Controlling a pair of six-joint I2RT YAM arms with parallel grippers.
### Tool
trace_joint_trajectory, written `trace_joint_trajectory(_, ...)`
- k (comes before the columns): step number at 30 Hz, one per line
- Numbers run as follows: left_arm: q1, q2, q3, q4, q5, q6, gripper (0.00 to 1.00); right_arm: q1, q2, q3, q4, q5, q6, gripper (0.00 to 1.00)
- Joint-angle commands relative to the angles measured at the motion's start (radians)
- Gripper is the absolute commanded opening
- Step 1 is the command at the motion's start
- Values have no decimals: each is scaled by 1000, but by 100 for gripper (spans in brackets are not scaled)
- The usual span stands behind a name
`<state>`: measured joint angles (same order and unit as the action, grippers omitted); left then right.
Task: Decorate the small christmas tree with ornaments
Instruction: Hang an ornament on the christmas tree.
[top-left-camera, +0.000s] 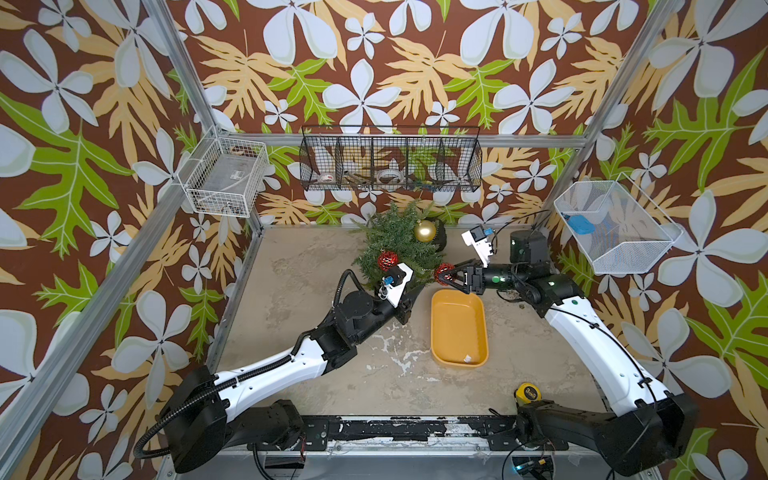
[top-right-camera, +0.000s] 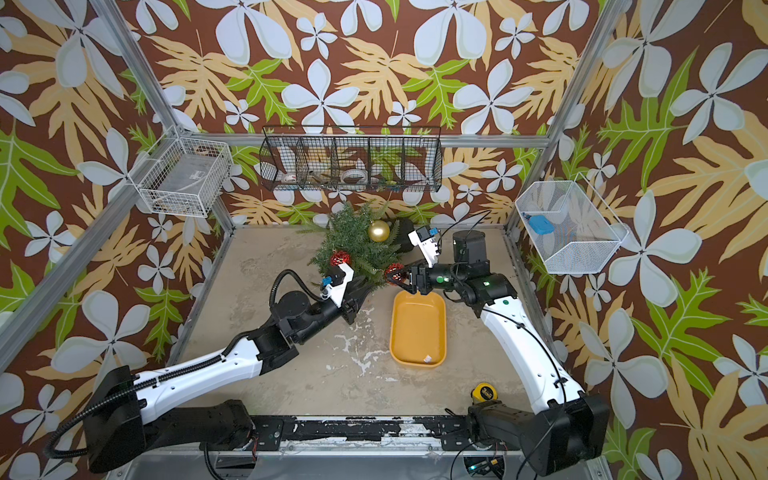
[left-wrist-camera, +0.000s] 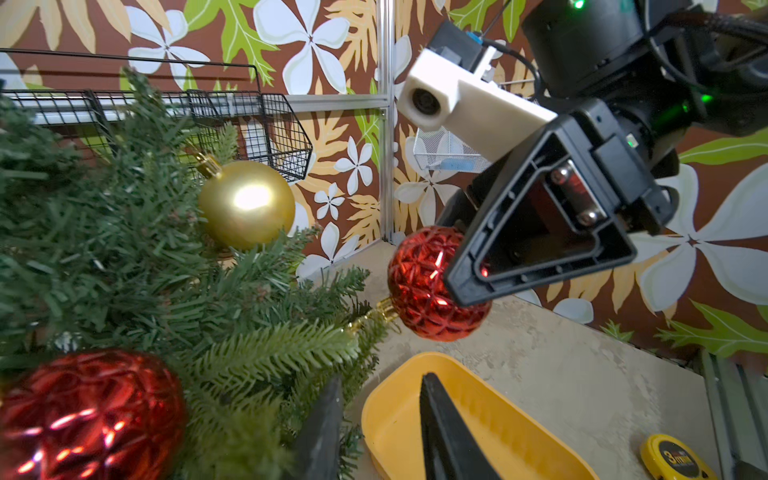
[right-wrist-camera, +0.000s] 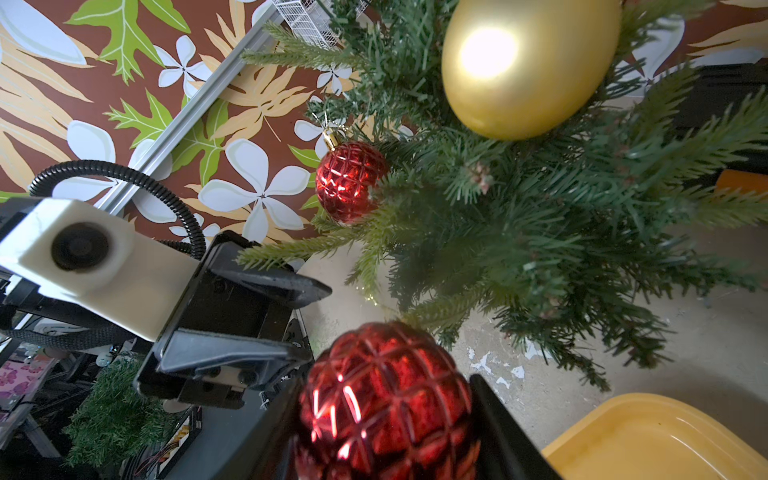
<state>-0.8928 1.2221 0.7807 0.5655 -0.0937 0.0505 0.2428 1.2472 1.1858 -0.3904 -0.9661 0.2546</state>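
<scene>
So the right pincer (top-left-camera: 445, 275) is pinching a faceted, glittery red ball (left-wrist-camera: 419, 286), with its little gold cap against a needly branch tip at the near edge of the bushy tree (top-left-camera: 395, 241) on the mottled tabletop (top-left-camera: 311, 299). The smooth gold ball (top-left-camera: 424, 231) and the other red ball (top-left-camera: 387, 259) hang in the branches. The left pincer (right-wrist-camera: 318, 324) is spread beside the tree, with nothing in it.

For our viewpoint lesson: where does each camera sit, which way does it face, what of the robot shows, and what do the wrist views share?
Top views: high in front, looking down on the table; left arm and right arm show.
Left wrist: on its arm, facing the small christmas tree and right gripper; own fingertips show.
Right wrist: on its arm, facing the tree and left gripper; own jaws hold a red ornament.
Shared: gold ornament, yellow tray.
</scene>
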Motion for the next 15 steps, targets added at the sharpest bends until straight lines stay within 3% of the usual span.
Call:
trace_joint_trajectory(1, -1, 19, 29, 28, -56, 5, 37, 1, 0, 9, 18, -20, -7, 46)
trace_joint_trajectory(15, 0, 102, 121, -78, -128, -5, 44, 1, 2, 26, 13, -25, -9, 45)
